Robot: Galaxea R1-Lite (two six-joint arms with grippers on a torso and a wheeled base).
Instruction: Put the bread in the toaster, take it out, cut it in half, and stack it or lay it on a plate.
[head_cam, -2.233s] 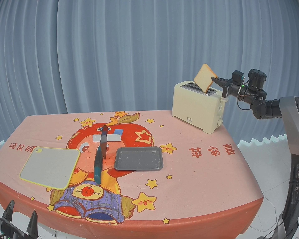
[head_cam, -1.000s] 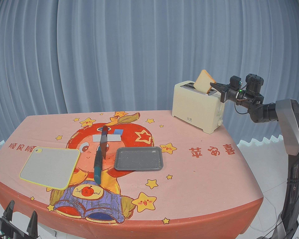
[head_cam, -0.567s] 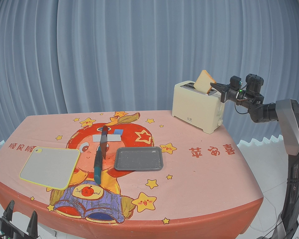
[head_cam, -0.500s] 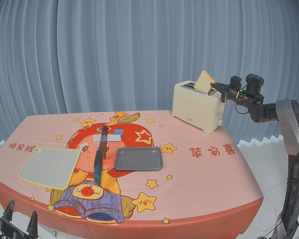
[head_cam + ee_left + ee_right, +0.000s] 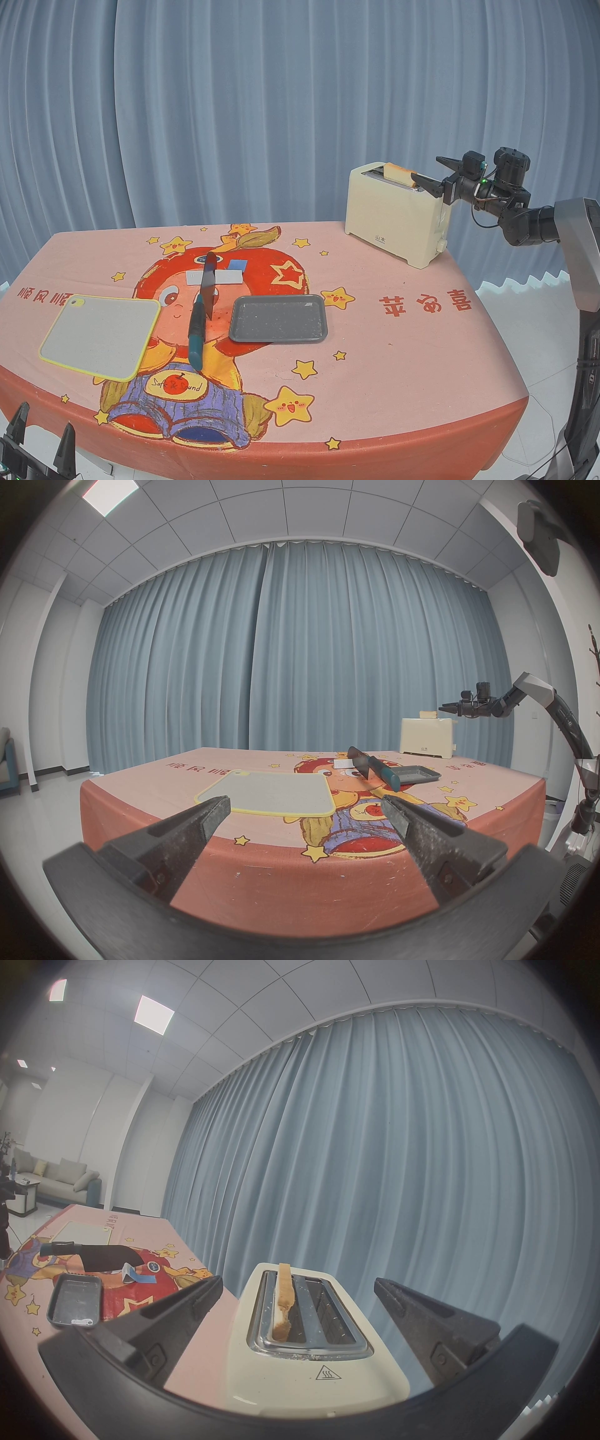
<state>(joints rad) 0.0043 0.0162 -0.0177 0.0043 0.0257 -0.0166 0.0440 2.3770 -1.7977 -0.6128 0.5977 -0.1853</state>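
bearing a heat-warning triangle, the toaster holds the bread upright

One each: toaster, bread slice, knife, tray, board (perhaps two strips)

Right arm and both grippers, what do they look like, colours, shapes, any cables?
The right arm has a black jointed wrist with a small green light and a thin black cable looping beneath, then a silver-grey boxy link. The right gripper and left gripper are black, each with two tapered, wedge-shaped fingers on a curved black bar, with small screws near the finger bases.
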